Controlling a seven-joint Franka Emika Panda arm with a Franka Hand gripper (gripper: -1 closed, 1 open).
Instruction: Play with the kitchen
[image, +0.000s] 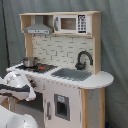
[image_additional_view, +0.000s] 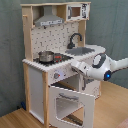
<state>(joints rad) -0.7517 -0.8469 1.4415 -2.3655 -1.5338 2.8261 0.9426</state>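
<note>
The kitchen (image: 65, 55) is a tall white and light-wood toy unit with a hood, a microwave shelf, a black faucet (image: 82, 59) and a grey sink (image: 72, 74). A small pot (image: 30, 61) stands on its stovetop. In the second exterior view the kitchen (image_additional_view: 35, 80) has its windowed oven door (image_additional_view: 72, 102) swung sideways and open. My gripper (image_additional_view: 76, 66) reaches in from the second exterior view's right and sits at the counter's front edge, just above the open door. In the first exterior view the gripper (image: 33, 93) is at the lower left, in front of the stove side.
A grey curtain hangs behind the kitchen. The unit stands on a wooden floor (image_additional_view: 15, 117). My white arm (image_additional_view: 112, 65) spans the space in front of the sink side. Another white part of the arm (image: 15, 117) fills the first exterior view's bottom left corner.
</note>
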